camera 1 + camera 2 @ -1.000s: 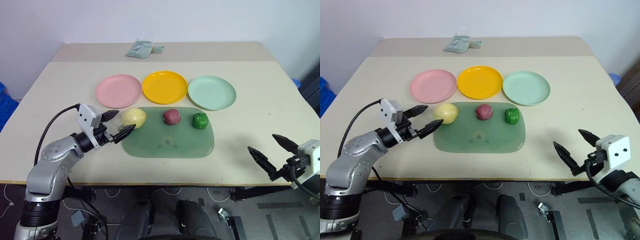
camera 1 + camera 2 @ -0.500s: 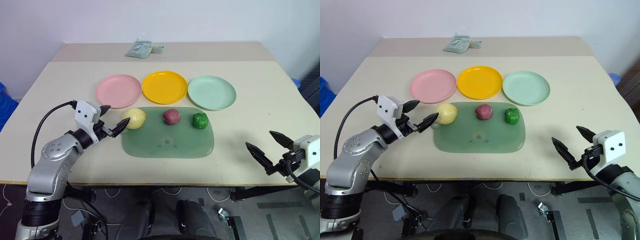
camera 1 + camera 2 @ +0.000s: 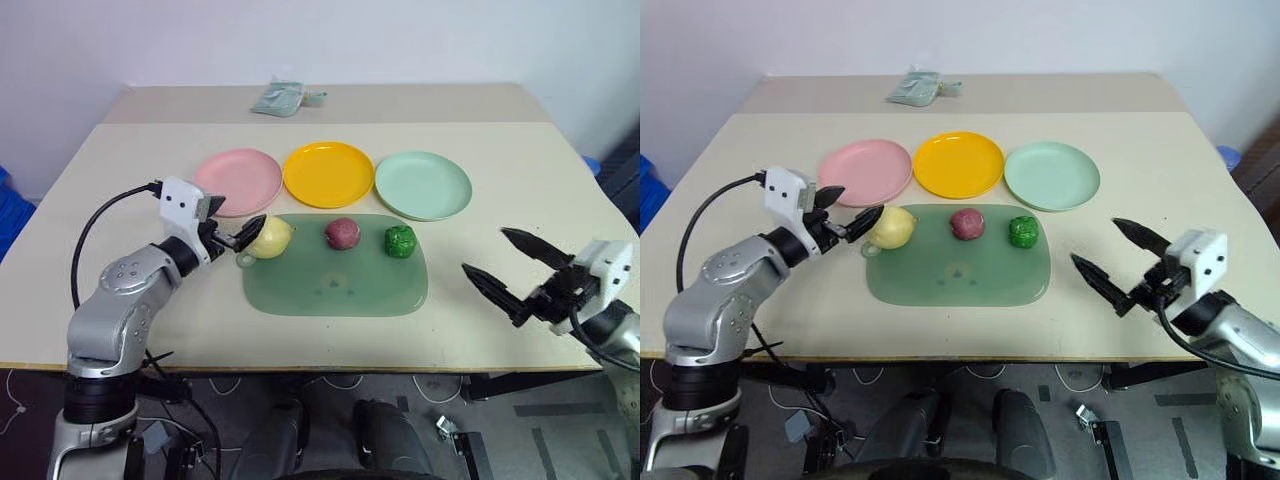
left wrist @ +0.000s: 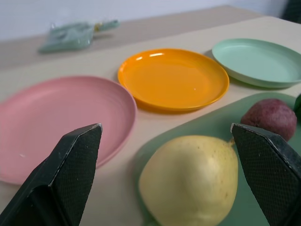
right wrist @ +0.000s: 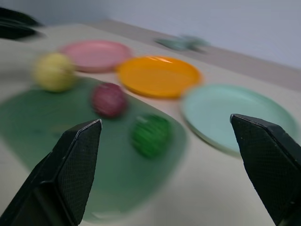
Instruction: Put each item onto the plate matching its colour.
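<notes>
3 plates (image 3: 328, 173), no items (image 3: 341, 233)

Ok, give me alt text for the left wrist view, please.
Two open black fingers flank a pale yellow lemon-like toy fruit lying on a dull green mat. Beyond it sit pink, yellow and mint green round plastic plates.

Three items (image 3: 342, 233) on mat (image 3: 335, 285); plates (image 3: 329, 174) behind it.
</notes>
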Tool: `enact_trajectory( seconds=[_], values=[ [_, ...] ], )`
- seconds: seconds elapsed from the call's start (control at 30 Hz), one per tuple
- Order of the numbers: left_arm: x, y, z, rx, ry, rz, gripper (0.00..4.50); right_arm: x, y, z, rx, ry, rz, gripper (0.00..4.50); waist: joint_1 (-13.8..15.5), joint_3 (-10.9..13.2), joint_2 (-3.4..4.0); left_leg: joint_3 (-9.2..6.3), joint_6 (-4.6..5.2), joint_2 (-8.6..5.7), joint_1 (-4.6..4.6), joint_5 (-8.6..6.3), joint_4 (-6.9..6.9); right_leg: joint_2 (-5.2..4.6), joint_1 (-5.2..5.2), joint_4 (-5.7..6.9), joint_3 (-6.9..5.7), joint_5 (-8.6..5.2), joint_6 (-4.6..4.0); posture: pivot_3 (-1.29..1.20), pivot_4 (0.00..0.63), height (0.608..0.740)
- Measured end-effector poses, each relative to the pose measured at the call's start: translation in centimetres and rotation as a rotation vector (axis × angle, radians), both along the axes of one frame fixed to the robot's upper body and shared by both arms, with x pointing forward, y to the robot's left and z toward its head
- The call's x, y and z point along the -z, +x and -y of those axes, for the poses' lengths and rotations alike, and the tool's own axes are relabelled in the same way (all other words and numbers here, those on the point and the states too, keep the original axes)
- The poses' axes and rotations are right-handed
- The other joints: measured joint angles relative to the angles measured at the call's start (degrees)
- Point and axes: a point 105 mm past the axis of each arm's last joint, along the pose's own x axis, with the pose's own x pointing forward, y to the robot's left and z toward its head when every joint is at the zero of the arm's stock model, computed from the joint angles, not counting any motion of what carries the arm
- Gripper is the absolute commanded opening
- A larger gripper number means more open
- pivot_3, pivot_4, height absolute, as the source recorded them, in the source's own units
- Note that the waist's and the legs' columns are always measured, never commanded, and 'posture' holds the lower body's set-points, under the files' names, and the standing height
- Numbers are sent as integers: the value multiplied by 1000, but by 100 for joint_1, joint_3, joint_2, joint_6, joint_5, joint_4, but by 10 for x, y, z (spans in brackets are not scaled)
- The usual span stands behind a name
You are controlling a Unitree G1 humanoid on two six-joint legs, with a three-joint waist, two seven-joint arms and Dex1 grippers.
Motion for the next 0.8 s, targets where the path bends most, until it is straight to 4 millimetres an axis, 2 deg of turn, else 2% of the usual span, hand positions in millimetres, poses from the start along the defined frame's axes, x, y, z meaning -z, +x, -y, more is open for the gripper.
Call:
enact_trajectory(
  seconds=[0.13, 0.27, 0.43, 0.8],
  values=[
    [6, 2, 2, -38, -14, -35, 4500, 3, 2, -15, -106, 26, -26, 4476, 2, 1, -2, 0, 0, 0, -1, 0, 2, 0, 0, 1, 1, 1, -1, 0, 150, 740],
    [0, -1, 4, -33, 6, -10, 4500, 7, 5, -23, -170, 24, -35, 4476, 6, 1, -2, 0, -5, 0, -1, -3, 1, 0, 0, 1, 1, 0, -2, 0, 150, 740],
    [-4, -3, 3, -30, 25, 5, 4500, 4, 9, -28, -207, 18, -3, 4476, 5, 0, -1, 0, -10, 0, 0, -5, 1, 0, -1, 1, 1, 1, -2, 0, 150, 740],
    [4, -5, 15, 15, 47, -30, 4500, 7, 19, -33, -219, -8, 23, 4476, 14, 0, -1, 1, -10, 0, 0, -5, 2, 0, -1, 2, 1, 1, -2, 0, 150, 740]
  ],
)
